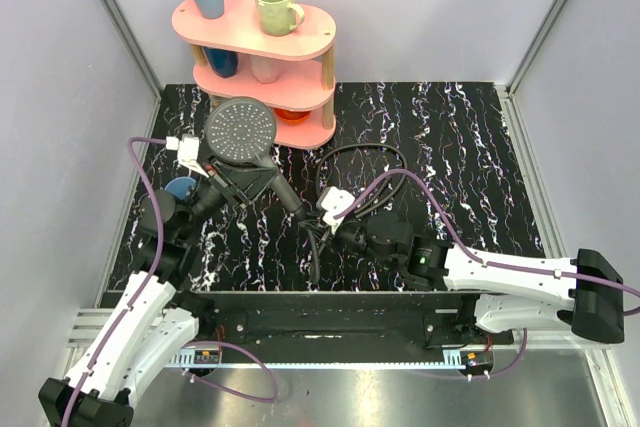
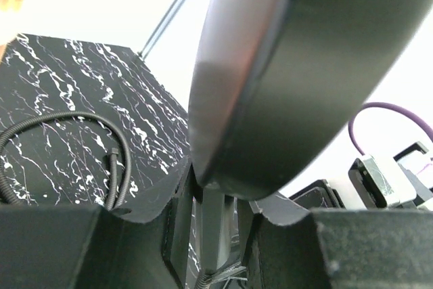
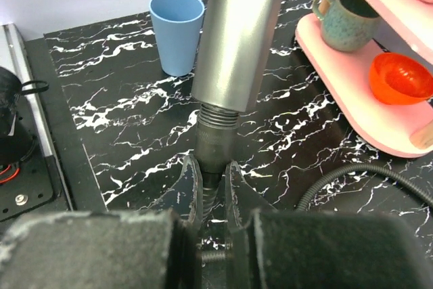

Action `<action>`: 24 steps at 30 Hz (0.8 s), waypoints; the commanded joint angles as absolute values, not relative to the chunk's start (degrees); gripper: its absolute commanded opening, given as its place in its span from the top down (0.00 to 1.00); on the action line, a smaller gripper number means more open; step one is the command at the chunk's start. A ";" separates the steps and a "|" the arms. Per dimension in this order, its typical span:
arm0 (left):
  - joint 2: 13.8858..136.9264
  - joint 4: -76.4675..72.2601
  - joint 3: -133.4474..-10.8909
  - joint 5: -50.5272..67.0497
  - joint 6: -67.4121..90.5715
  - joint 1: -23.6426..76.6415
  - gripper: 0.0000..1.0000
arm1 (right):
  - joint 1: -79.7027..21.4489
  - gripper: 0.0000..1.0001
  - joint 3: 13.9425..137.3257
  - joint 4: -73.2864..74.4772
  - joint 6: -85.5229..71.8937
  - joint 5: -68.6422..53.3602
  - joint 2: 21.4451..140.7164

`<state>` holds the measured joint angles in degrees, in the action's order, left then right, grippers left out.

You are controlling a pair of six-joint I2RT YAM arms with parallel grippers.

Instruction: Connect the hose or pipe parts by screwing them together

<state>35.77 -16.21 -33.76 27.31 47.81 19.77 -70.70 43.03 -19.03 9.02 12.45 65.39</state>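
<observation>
— Right claw [image 3: 211,181] is pinched on the hose nut [image 3: 211,157], which butts up against the threaded end [image 3: 218,116] of the handle [image 3: 240,38]. Left claw [image 2: 215,214] is clamped on the neck just below the shower head [image 2: 304,65], holding it off the table [image 3: 122,99].

— What worries you?

— Cross-threading, mostly. I can't tell whether the threads have caught, and the handle leans a little against the nut, so a turn could bite crooked and jam. The nut is narrow and might slip between my fingers [image 3: 191,184]. The black hose [image 3: 352,174] also coils beside me, so twisting could wind it and drag the nut off line.
</observation>
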 commanded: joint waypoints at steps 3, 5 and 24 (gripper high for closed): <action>37.00 -20.37 -32.79 43.07 48.60 21.27 1.00 | -69.26 1.00 45.70 -30.32 6.69 5.10 62.14; 36.83 -22.23 -31.64 43.24 49.22 21.18 1.00 | -68.56 1.00 45.00 -31.63 5.81 4.66 61.96; 40.25 -44.63 -24.96 45.26 56.60 21.18 1.00 | -57.22 1.00 41.84 -35.59 -10.00 -14.57 59.77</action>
<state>39.40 -37.32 -26.85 35.90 51.44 19.79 -59.88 39.16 -19.55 -4.69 -10.92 61.78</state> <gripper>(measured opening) 0.307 0.107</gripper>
